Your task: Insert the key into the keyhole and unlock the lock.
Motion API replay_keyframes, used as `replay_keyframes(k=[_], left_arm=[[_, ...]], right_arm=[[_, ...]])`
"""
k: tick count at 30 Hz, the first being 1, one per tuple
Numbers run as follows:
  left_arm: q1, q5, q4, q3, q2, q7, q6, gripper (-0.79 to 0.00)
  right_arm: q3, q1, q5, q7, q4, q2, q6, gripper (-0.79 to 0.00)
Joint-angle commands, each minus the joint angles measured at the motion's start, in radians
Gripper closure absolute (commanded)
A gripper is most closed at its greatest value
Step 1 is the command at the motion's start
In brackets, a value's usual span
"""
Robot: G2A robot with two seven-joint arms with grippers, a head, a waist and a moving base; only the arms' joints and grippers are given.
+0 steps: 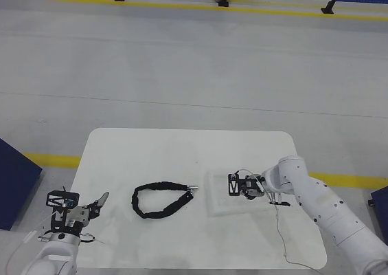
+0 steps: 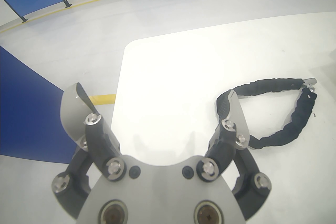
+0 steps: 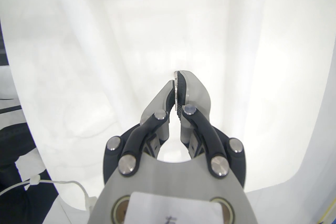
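The job right now looks like getting the key out of its tray, so here is how to do it well. Nearest the robot, the left gripper (image 2: pixel 152 91) should get ready to hold the black chain lock (image 2: pixel 286 128) close to its metal end (image 2: pixel 310 82) — that would stop the keyhole from wobbling. I cannot see the keyhole itself; it is too small. Farther off, the right gripper (image 3: pixel 175 79) should pinch hard and lift straight up, so the key (image 3: pixel 174 88) does not twist or drop back into the white tray (image 3: pixel 78 12).

Now the poses. The left gripper hangs high over the near side of the table (image 2: pixel 183 64). Its 2 fingers are spread wide with nothing in them, and it points level toward the far side of the table, to the left of the lock, which lies flat in a loop near the middle. The right gripper is down in the tray, near the lock's metal end — its 2 fingers are squeezed on a thin silver edge, which I think is the key.
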Motion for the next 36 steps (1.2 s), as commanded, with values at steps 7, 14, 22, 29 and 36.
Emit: replay_keyframes(k=[7, 14, 22, 29, 36], left_arm=[[0.000, 0.000, 0.000, 0.000, 0.000, 0.000, 0.000, -0.785], [0.000, 0.000, 0.000, 0.000, 0.000, 0.000, 0.000, -0.785], [0.000, 0.000, 0.000, 0.000, 0.000, 0.000, 0.000, -0.785], [0.000, 0.000, 0.000, 0.000, 0.000, 0.000, 0.000, -0.785], [0.000, 0.000, 0.000, 0.000, 0.000, 0.000, 0.000, -0.785]], right_arm=[[-0.015, 0.014, -0.143, 0.117, -0.098, 0.024, 0.054, 0.000], [-0.009, -0.018, -0.247, 0.110, -0.151, 0.035, 0.068, 0.000], [0.055, -0.016, -0.106, 0.067, -0.122, 0.039, 0.007, 0.000], [0.142, -0.083, 0.305, -0.027, -0.041, 0.085, 0.000, 0.000], [0.162, -0.191, 0.709, -0.043, -0.073, 0.184, 0.000, 0.000]])
